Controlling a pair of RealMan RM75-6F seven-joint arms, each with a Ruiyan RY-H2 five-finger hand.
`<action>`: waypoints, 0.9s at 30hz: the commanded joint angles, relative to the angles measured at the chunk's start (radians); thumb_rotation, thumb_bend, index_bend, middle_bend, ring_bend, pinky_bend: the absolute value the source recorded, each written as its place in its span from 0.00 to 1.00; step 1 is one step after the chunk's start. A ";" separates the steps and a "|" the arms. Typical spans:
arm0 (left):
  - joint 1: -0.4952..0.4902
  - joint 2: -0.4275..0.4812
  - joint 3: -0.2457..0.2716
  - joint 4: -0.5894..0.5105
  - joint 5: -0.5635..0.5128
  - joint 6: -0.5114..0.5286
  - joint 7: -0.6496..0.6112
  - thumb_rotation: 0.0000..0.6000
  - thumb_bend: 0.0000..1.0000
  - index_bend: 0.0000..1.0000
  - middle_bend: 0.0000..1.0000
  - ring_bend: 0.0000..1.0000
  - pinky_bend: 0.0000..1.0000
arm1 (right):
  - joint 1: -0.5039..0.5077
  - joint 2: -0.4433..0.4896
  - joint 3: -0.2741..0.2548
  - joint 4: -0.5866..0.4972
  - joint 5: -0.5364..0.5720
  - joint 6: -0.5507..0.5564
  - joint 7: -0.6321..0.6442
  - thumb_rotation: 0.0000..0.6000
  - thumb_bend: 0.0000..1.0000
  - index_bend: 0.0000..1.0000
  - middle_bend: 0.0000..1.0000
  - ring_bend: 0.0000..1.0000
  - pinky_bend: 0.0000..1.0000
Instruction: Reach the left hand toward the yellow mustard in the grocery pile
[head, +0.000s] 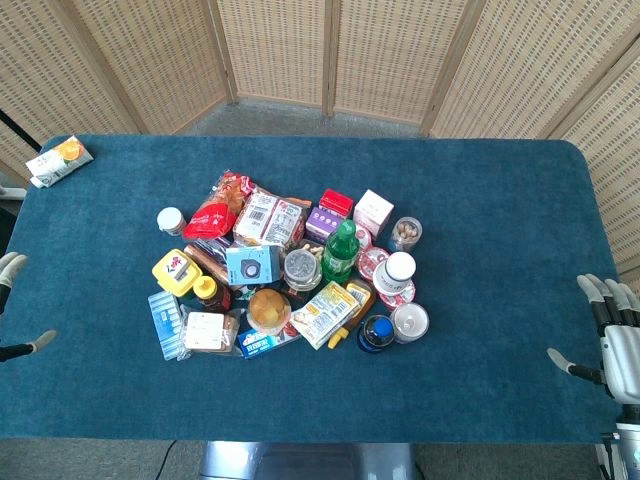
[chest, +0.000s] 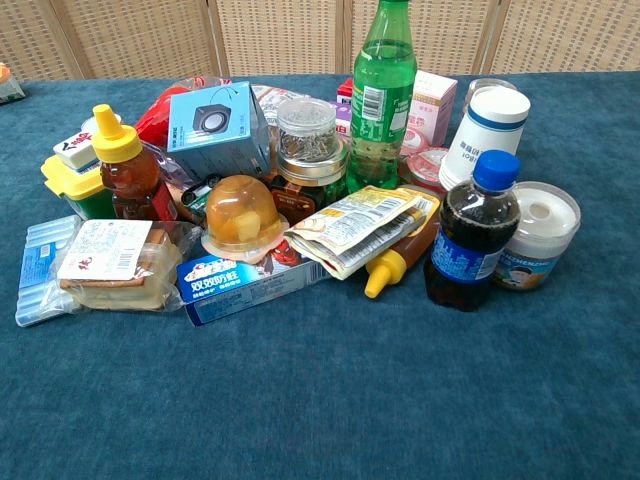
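Note:
The yellow mustard bottle (head: 352, 312) lies on its side at the front of the grocery pile, its nozzle pointing toward the table's near edge. In the chest view the mustard (chest: 397, 258) is half covered by a yellow snack packet (chest: 350, 228). My left hand (head: 11, 270) shows only partly at the far left edge of the head view, fingers apart and holding nothing, far from the pile. My right hand (head: 612, 335) hovers at the far right edge, fingers spread and empty. Neither hand appears in the chest view.
Around the mustard stand a dark cola bottle (chest: 472, 232), a green soda bottle (chest: 382, 95), a white lidded cup (chest: 535, 235) and a blue box (chest: 250, 283). A honey bottle (chest: 128, 165) and a wrapped sandwich (chest: 108, 262) lie on the pile's left. A juice carton (head: 58, 160) sits far left.

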 joint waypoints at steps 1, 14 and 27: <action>0.000 -0.005 -0.001 0.010 0.002 -0.002 -0.002 1.00 0.00 0.01 0.00 0.00 0.00 | 0.000 0.000 0.001 0.000 0.002 0.001 0.001 1.00 0.00 0.00 0.00 0.00 0.00; -0.153 -0.017 -0.059 0.105 0.029 -0.164 0.121 1.00 0.00 0.07 0.00 0.00 0.00 | 0.003 -0.002 0.003 0.000 0.009 -0.006 -0.006 1.00 0.00 0.00 0.00 0.00 0.00; -0.367 -0.113 -0.118 0.102 -0.104 -0.407 0.397 1.00 0.00 0.08 0.00 0.00 0.00 | 0.001 0.005 0.005 0.003 0.012 -0.004 0.018 1.00 0.00 0.00 0.00 0.00 0.00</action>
